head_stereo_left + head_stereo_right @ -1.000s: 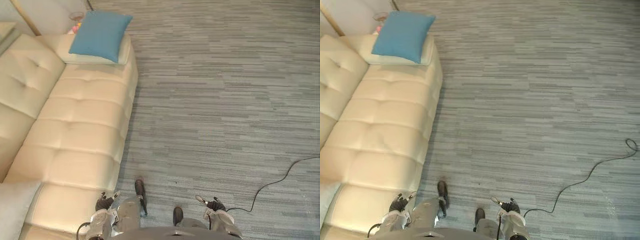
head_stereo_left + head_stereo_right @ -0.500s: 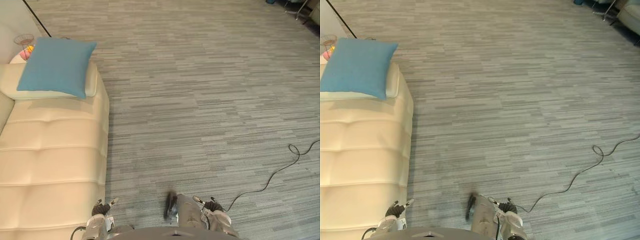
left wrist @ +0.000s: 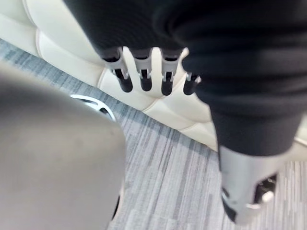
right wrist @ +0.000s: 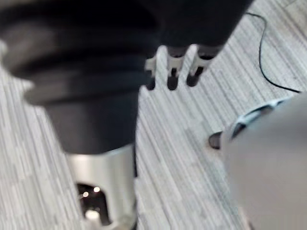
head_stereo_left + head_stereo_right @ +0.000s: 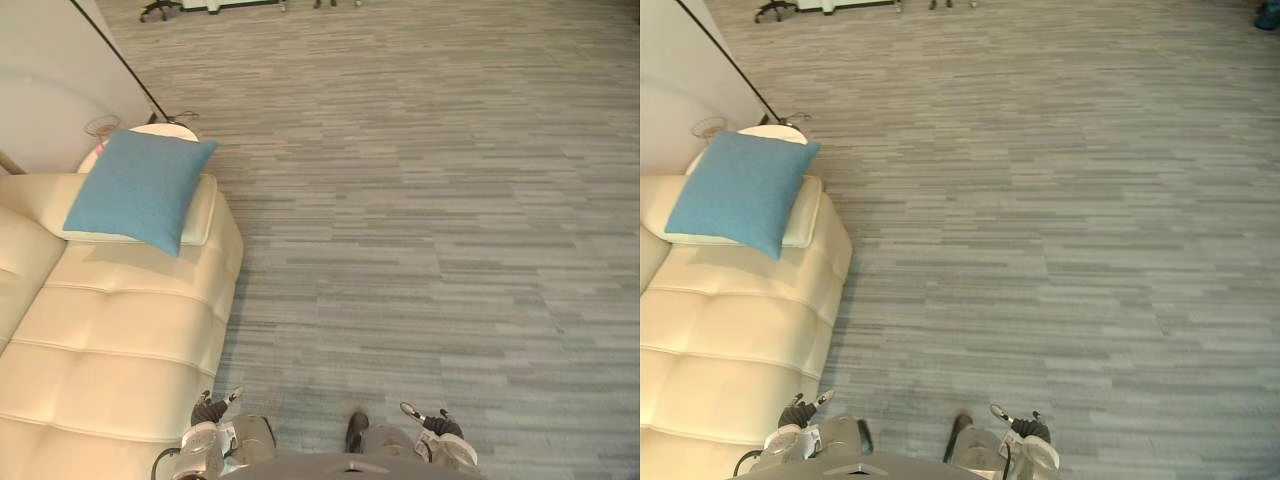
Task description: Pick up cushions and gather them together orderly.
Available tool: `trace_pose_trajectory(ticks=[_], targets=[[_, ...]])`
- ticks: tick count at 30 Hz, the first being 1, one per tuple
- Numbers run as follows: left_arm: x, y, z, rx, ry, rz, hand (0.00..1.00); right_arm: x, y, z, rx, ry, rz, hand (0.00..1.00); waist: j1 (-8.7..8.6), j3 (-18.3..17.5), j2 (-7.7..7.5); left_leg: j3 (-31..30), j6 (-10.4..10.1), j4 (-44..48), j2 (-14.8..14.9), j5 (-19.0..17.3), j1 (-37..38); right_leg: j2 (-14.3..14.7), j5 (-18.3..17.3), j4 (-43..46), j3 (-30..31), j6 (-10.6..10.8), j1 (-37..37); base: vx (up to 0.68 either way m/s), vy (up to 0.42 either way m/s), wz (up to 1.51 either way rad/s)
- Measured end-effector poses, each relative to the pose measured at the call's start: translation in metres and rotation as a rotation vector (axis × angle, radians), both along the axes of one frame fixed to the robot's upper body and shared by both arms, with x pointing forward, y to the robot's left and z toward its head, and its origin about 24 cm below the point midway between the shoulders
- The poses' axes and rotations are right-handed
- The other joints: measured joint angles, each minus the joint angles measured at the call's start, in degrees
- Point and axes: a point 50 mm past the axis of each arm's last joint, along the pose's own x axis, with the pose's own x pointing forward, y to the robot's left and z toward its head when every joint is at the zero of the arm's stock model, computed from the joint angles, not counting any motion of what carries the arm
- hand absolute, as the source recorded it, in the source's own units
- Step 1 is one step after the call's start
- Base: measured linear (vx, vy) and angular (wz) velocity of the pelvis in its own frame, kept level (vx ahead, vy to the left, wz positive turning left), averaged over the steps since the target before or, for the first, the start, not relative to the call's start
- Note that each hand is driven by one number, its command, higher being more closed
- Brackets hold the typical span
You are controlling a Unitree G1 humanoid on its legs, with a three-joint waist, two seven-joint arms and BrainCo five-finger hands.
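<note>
A blue cushion (image 5: 140,188) lies on the armrest at the far end of the cream sofa (image 5: 110,340), at the left of the eye views. My left hand (image 5: 208,411) hangs low at the bottom edge beside the sofa's front corner, fingers (image 3: 145,72) relaxed and holding nothing. Low at the bottom right, my right hand (image 5: 436,425) hovers over the carpet, its fingers (image 4: 173,71) straight and empty. Both hands are far from the cushion.
Grey striped carpet (image 5: 430,200) stretches wide to the right of the sofa. A small round white table (image 5: 160,131) with a wire bowl (image 5: 103,126) stands behind the sofa's end, against the wall (image 5: 50,80). Chair legs (image 5: 160,10) show at the far top.
The camera has swung, so the sofa and blue cushion sit differently in the picture and the far wall and round table show. Both hands stay low and empty.
</note>
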Motion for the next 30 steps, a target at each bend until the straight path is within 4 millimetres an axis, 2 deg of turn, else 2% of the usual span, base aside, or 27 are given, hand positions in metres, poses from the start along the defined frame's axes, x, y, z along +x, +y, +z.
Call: trace_pose_trajectory(ticks=[1,4,5,6,7,8,10,11,12,13,14,15,16,17,19,20,21,22,23,24,25,27,28,29,30], targets=[[0.000,-0.001,0.000,-0.003,-0.002,0.002,0.00,0.001,0.001,0.000,0.003,-0.002,0.000,0.00,0.22,0.00,-0.02,0.86,-0.20,-10.05,-1.67,1.35,-0.39,-0.13,-0.25,-1.14,-0.21,0.44,1.54,0.37,0.061,0.04],[0.000,-0.005,0.000,-0.013,-0.002,0.004,0.00,-0.001,0.001,0.000,-0.002,-0.001,0.001,0.00,0.99,-0.28,0.30,0.65,-0.37,-21.95,-3.55,5.81,-0.66,-0.17,-1.87,-2.42,-0.61,2.63,4.14,0.34,0.130,0.01],[0.000,-0.004,-0.001,-0.010,0.002,0.002,0.00,-0.002,0.002,-0.001,0.001,0.011,0.009,0.00,1.14,-0.74,-0.27,-0.18,1.74,-22.39,-4.49,10.57,-0.27,-0.59,-3.14,-2.84,-0.02,4.34,5.74,0.49,0.229,-0.02],[-0.002,0.000,-0.001,-0.003,0.010,0.000,0.00,-0.004,0.006,-0.003,0.011,0.025,0.019,0.00,1.11,-1.63,-1.02,-1.26,5.23,-23.02,-6.35,13.59,0.53,-1.81,-3.98,-2.79,0.39,5.60,6.97,0.52,0.238,-0.02],[-0.002,0.004,-0.001,0.006,0.011,0.000,0.00,-0.005,0.007,-0.004,0.014,0.031,0.023,0.00,1.09,-2.05,-2.08,-1.26,6.67,-22.82,-7.51,13.31,0.82,-2.98,-4.54,-2.42,0.48,6.14,7.31,0.68,0.261,0.04],[-0.005,0.011,-0.002,0.025,0.028,-0.004,0.00,-0.011,0.014,-0.009,0.031,0.064,0.049,0.00,0.93,-3.44,-4.57,-0.78,7.23,-21.43,-10.39,9.64,1.98,-6.60,-5.08,4.09,2.54,6.94,5.70,0.57,0.212,0.02],[-0.006,0.012,-0.003,0.026,0.036,-0.007,0.00,-0.010,0.017,-0.010,0.041,0.072,0.054,0.00,1.05,-3.49,-4.69,-0.70,7.35,-20.85,-10.94,7.79,3.51,-8.04,-4.82,12.07,4.99,7.63,3.30,0.50,0.220,0.09],[-0.008,0.013,-0.004,0.035,0.053,-0.032,0.00,-0.008,0.017,-0.009,0.041,0.070,0.057,0.00,0.56,-3.47,-4.92,-1.12,7.56,-20.93,-11.70,6.10,6.16,-9.90,-2.27,26.15,8.12,11.86,-1.56,0.54,0.235,0.38],[-0.008,0.015,-0.004,0.045,0.066,-0.057,0.00,-0.007,0.017,-0.009,0.040,0.070,0.061,0.00,0.03,-3.39,-5.22,-2.70,7.58,-21.38,-12.39,5.32,8.66,-10.38,-0.78,36.43,9.68,13.91,-4.57,0.44,0.156,0.53],[-0.009,0.015,-0.005,0.048,0.073,-0.068,0.00,-0.008,0.017,-0.010,0.041,0.072,0.064,0.00,-0.26,-3.24,-5.18,-3.52,7.76,-21.65,-12.70,5.04,9.91,-10.49,-0.83,40.29,9.72,13.78,-5.51,0.43,0.102,0.75],[-0.010,0.016,-0.006,0.054,0.084,-0.083,0.00,-0.007,0.018,-0.010,0.039,0.071,0.079,0.00,-0.69,-2.81,-5.08,-5.65,7.95,-23.40,-13.50,4.19,13.84,-10.48,-2.03,47.42,9.43,12.34,-7.86,0.39,0.047,0.70],[-0.011,0.016,-0.006,0.056,0.087,-0.084,0.00,-0.006,0.020,-0.009,0.041,0.067,0.089,0.00,-0.59,-2.61,-5.38,-6.52,7.91,-25.41,-14.01,4.13,16.95,-9.92,-4.17,48.48,9.29,10.48,-9.21,0.43,0.013,0.83],[-0.012,0.015,-0.006,0.052,0.090,-0.084,0.00,-0.004,0.020,-0.009,0.043,0.059,0.099,0.00,-0.67,-2.59,-5.37,-8.24,7.81,-27.21,-14.28,3.99,19.52,-8.79,-6.88,46.72,9.32,8.12,-11.46,0.32,-0.027,0.65],[-0.012,0.014,-0.007,0.050,0.093,-0.084,0.00,-0.003,0.020,-0.008,0.042,0.052,0.097,0.00,-0.93,-2.49,-5.22,-9.48,7.78,-27.80,-14.22,3.85,20.35,-8.06,-8.01,44.18,9.40,7.26,-12.72,0.29,-0.071,0.79],[-0.012,0.013,-0.007,0.039,0.092,-0.068,0.00,-0.001,0.018,-0.007,0.035,0.035,0.089,0.00,-1.21,-2.29,-4.92,-13.33,7.02,-28.06,-13.78,2.27,21.26,-6.41,-8.94,32.90,10.01,5.71,-15.84,0.34,-0.170,0.95],[-0.013,0.012,-0.007,0.018,0.088,-0.015,0.00,-0.002,0.015,-0.006,0.034,0.031,0.065,0.00,-0.72,-1.92,-4.40,-15.92,6.33,-27.70,-12.78,0.40,22.44,-4.15,-6.92,22.16,13.00,4.96,-16.74,0.29,-0.186,0.89],[-0.013,0.011,-0.007,0.008,0.085,0.002,0.00,-0.002,0.015,-0.006,0.034,0.029,0.059,0.00,-0.73,-1.91,-4.16,-17.10,5.88,-27.55,-12.33,-0.29,22.62,-3.29,-5.49,18.43,14.32,5.04,-16.73,0.28,-0.231,0.90],[-0.015,0.011,-0.008,-0.008,0.083,0.040,0.00,-0.002,0.016,-0.006,0.036,0.027,0.058,0.00,-0.73,-1.86,-4.05,-18.88,4.97,-26.62,-11.71,-1.77,22.64,-2.23,-2.20,11.14,17.07,5.47,-16.35,0.32,-0.321,1.02],[-0.016,0.014,-0.008,-0.023,0.077,0.084,0.00,-0.004,0.016,-0.007,0.039,0.030,0.049,0.00,-0.51,-1.74,-4.53,-21.84,3.51,-24.97,-11.71,-4.22,23.33,-2.55,1.51,4.18,19.50,6.46,-15.92,0.41,-0.408,1.05],[-0.017,0.015,-0.008,-0.030,0.075,0.102,0.00,-0.005,0.016,-0.007,0.039,0.031,0.048,0.00,-0.48,-1.83,-4.66,-22.86,3.00,-24.35,-11.74,-5.12,23.62,-3.26,2.38,3.98,19.90,6.23,-16.00,0.40,-0.395,1.05],[-0.020,0.013,-0.009,-0.048,0.077,0.137,0.00,-0.004,0.015,-0.006,0.038,0.023,0.049,0.00,-0.55,-2.19,-4.90,-25.01,2.23,-23.68,-11.23,-6.75,24.50,-3.23,5.70,7.38,19.05,5.84,-16.08,0.37,-0.346,0.93],[-0.030,-0.001,-0.013,-0.093,0.099,0.174,0.00,-0.006,0.006,-0.003,0.008,0.014,0.049,0.00,0.10,-3.34,-1.78,-26.63,1.69,-23.48,-8.50,-7.34,25.53,-2.08,1.78,14.67,15.85,4.47,-17.36,0.42,-0.338,0.83],[-0.029,-0.006,-0.013,-0.106,0.091,0.176,0.00,-0.005,0.002,-0.002,-0.001,0.012,0.049,0.00,0.28,-3.45,-0.88,-26.11,0.55,-20.60,-7.60,-6.44,24.30,-2.27,-0.42,16.34,14.01,3.57,-17.02,0.43,-0.313,0.88],[-0.029,-0.006,-0.013,-0.109,0.087,0.179,0.00,-0.005,0.001,-0.002,-0.003,0.013,0.048,0.00,-0.39,-3.52,-0.76,-26.15,-1.49,-13.87,-6.77,-5.05,20.71,-3.34,-2.50,17.23,10.69,3.31,-15.22,0.49,-0.361,1.06],[-0.027,-0.005,-0.012,-0.107,0.082,0.186,0.00,-0.006,0.001,-0.002,-0.003,0.014,0.048,0.00,-0.73,-3.49,-0.81,-26.00,-2.73,-9.64,-6.27,-4.41,18.73,-3.72,-3.09,17.15,8.95,2.59,-13.78,0.38,-0.297,1.25]])
